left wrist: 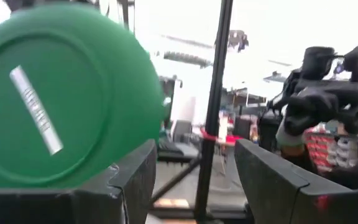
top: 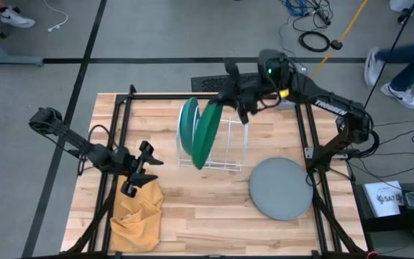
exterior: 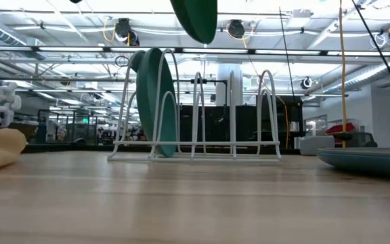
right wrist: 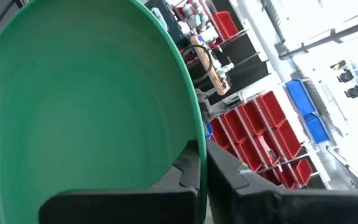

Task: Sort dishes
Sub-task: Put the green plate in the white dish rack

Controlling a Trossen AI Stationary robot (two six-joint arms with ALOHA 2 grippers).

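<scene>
The dark green plate (top: 208, 134) is held on edge above the white wire rack (top: 230, 147), clear of the wires, its rim clamped between the fingers of the right gripper (top: 228, 100). A teal plate (top: 187, 123) is stood upright in an end slot of the rack. A grey plate (top: 281, 188) is laid flat on the table (top: 192, 216), well apart. The left gripper (top: 141, 165) is spread apart, near the mustard-yellow cloth (top: 136, 212).
</scene>
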